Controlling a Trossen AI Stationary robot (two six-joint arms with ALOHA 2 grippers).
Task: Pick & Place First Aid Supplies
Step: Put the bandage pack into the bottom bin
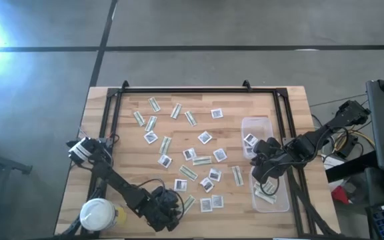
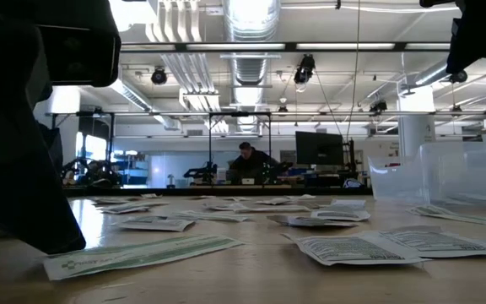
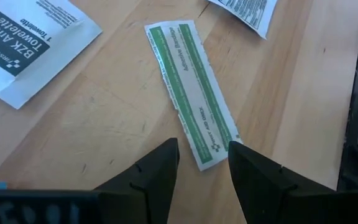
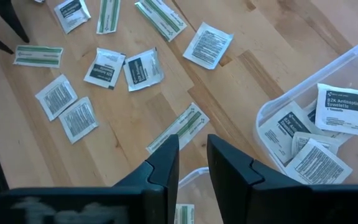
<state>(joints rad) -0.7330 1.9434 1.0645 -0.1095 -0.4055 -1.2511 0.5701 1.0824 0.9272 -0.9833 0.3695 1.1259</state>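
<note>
Here, a green-and-white bandage strip (image 3: 191, 93) lies flat on the wooden table (image 1: 285, 107) near its front edge, its near end just between the tips of my left gripper (image 3: 202, 163), whose fingers stand apart around it and grip nothing. White towelette packets (image 4: 328, 127) lie in the clear tub (image 1: 255, 127) at the table's right side. My right gripper (image 4: 193, 163) hovers over the tubs there, fingers slightly parted and empty.

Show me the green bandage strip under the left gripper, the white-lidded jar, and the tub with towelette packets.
green bandage strip (image 3: 193, 93), left wrist view, middle of wrapper
white-lidded jar (image 1: 97, 214), high view, lid centre
tub (image 4: 272, 106), right wrist view, clear rim
</note>
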